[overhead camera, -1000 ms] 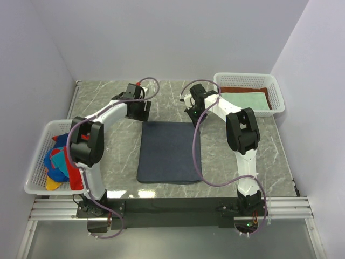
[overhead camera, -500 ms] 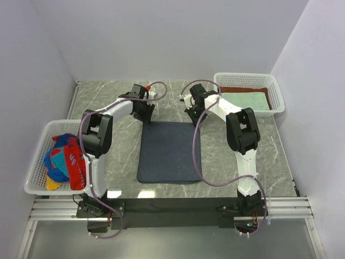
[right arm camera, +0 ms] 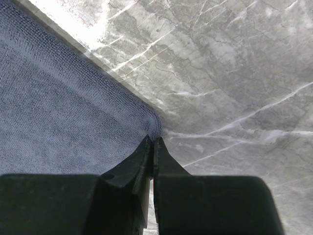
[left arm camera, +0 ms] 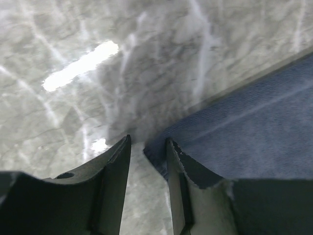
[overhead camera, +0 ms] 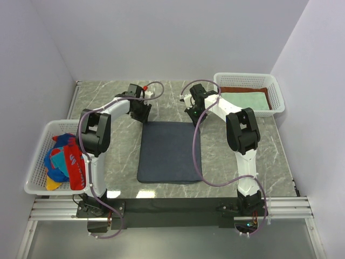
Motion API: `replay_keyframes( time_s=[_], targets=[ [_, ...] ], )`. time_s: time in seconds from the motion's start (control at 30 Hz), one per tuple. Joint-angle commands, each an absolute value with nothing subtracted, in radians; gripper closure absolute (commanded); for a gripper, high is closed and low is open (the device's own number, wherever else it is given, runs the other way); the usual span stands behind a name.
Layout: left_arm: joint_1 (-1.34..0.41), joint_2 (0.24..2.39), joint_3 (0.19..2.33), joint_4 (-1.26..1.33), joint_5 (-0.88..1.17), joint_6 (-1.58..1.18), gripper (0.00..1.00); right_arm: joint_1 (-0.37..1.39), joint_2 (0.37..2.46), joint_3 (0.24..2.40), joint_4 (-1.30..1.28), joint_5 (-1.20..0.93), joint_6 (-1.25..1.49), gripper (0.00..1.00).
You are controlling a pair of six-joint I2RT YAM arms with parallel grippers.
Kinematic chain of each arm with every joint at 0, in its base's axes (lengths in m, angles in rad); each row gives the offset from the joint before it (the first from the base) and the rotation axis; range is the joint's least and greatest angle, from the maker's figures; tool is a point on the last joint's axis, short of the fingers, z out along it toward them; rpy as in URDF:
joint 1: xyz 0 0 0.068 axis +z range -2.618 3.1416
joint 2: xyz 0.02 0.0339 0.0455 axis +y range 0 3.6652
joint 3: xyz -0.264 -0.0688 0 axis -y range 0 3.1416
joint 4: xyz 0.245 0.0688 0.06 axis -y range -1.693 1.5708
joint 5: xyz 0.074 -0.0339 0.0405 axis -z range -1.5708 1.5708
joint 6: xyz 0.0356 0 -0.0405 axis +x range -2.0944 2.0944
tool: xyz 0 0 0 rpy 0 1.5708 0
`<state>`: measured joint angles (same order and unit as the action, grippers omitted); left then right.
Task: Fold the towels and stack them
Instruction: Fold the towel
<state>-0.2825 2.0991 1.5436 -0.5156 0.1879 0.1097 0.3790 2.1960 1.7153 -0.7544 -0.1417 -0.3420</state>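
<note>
Starting from the near edge, where are the towels?
— Nearest, at nine o'clock, the left basket (overhead camera: 33, 156) holds the bright patterned towels (overhead camera: 63, 159), bunched and unfolded. In the middle of the marble table (overhead camera: 121, 162) the slate-blue towel (overhead camera: 168, 154) lies spread flat.

And the arms?
— Both reach to its far edge. The right gripper (right arm camera: 153, 142) sits at the one o'clock corner, fingers pressed together with the hem puckered into the tips. It has not stirred over the past second. How much cloth it really has is hard to judge from that close view.

What changed, then?
— The left gripper (left arm camera: 148, 140). A second ago it stood wide apart, just above the eleven o'clock corner. It has since dropped onto it, and the jaws have narrowed. They are still parted: the corner lies in the gap against one finger, with bare marble beside the other.

Meaning?
— I'd say the first fold is about to begin. Once the left pinches, both far corners are held and the far edge can come toward six o'clock.

Farthest?
— At two o'clock, the right basket (overhead camera: 245, 76) has the mint-green towel (overhead camera: 245, 101) lying flat on the rust-brown towel (overhead camera: 242, 89). So some stacking looks done.
</note>
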Motion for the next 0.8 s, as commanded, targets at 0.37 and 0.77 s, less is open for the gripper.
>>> replay_keyframes(
  time_s=[0.37, 0.77],
  targets=[
    [-0.258, 2.123, 1.540, -0.508, 0.290, 0.127, 0.60, 0.368, 2.187, 1.690, -0.764, -0.054, -0.365, 0.98],
    [-0.278, 2.088, 1.520, -0.489, 0.273, 0.133, 0.57, 0.370, 2.191, 1.694, -0.765, -0.052, -0.364, 0.99]
  ],
)
